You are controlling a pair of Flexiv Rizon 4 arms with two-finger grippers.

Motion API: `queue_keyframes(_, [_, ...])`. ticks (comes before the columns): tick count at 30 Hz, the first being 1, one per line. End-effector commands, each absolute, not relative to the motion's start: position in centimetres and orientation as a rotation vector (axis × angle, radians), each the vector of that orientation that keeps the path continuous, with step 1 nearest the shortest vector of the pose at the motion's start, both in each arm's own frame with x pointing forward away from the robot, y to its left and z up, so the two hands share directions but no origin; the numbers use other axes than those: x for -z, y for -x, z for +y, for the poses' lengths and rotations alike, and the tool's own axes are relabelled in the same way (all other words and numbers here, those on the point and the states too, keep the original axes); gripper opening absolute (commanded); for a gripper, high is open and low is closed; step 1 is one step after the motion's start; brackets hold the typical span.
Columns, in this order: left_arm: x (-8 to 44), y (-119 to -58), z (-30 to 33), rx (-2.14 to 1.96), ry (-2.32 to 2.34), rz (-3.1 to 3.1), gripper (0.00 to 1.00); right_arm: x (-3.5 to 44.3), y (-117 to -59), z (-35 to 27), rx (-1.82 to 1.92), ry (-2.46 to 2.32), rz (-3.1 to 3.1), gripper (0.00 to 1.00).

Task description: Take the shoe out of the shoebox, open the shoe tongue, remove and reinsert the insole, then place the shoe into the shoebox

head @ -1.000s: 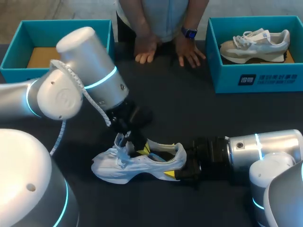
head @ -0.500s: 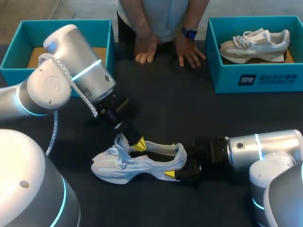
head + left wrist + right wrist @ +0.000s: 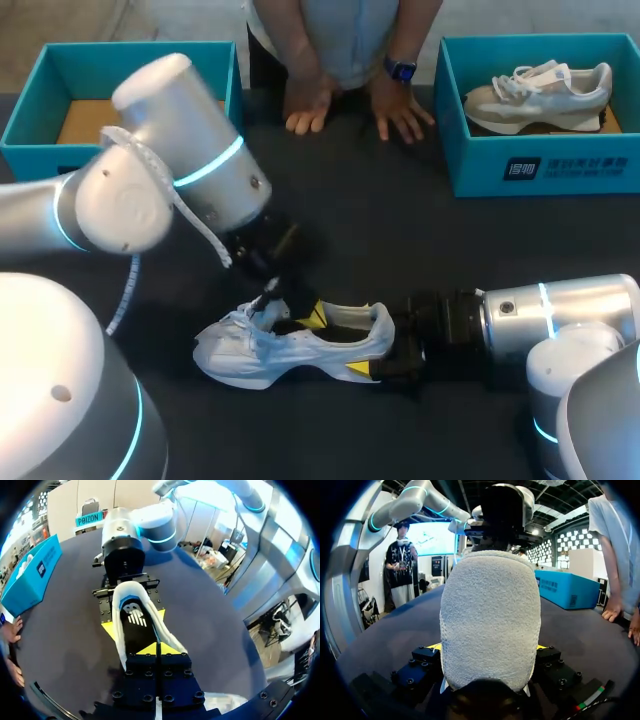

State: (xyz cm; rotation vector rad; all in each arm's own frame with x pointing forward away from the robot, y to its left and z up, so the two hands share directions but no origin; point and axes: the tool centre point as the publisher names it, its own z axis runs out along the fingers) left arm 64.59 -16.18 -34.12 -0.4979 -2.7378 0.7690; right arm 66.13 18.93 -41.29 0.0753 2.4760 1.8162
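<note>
A white shoe [image 3: 250, 350] lies on its sole on the dark table, toe to the left. My right gripper [image 3: 375, 357] holds it at the heel, a finger on each side; in the right wrist view the fuzzy heel [image 3: 490, 615] fills the gap between the fingers. My left gripper [image 3: 308, 318] is shut, its yellow tips together and pointing down into the shoe's opening. In the left wrist view the left gripper [image 3: 157, 649] hovers over the black insole [image 3: 134, 625]. I see nothing held between its tips.
An empty teal shoebox [image 3: 40, 75] stands at the back left. A second teal shoebox [image 3: 540, 160] at the back right holds another shoe [image 3: 540, 95]. A person's hands [image 3: 310, 105] rest on the table's far edge between the boxes.
My left arm swung back and to the left, then returned; its shut tips now sit lower, in the shoe's opening. The right gripper and the shoe have stayed in place.
</note>
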Motion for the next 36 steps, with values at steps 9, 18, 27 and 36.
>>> queue_keyframes(9, [35.3,-64.1,-17.1,-0.420,0.476,-2.888,0.00,41.3,-66.0,19.1,-1.812,-0.077,2.477,0.00])
queue_keyframes(18, [37.0,-64.6,-16.5,-0.290,0.423,-2.803,0.00,41.3,-66.0,19.1,-1.812,-0.077,2.477,0.00])
queue_keyframes(27, [37.8,-64.0,-15.7,-0.216,0.411,-2.779,0.00,41.3,-66.0,19.1,-1.812,-0.077,2.477,0.00])
queue_keyframes(36, [39.1,-63.2,-15.4,-0.191,0.381,-2.821,0.12,41.3,-66.0,19.1,-1.812,-0.077,2.477,0.00])
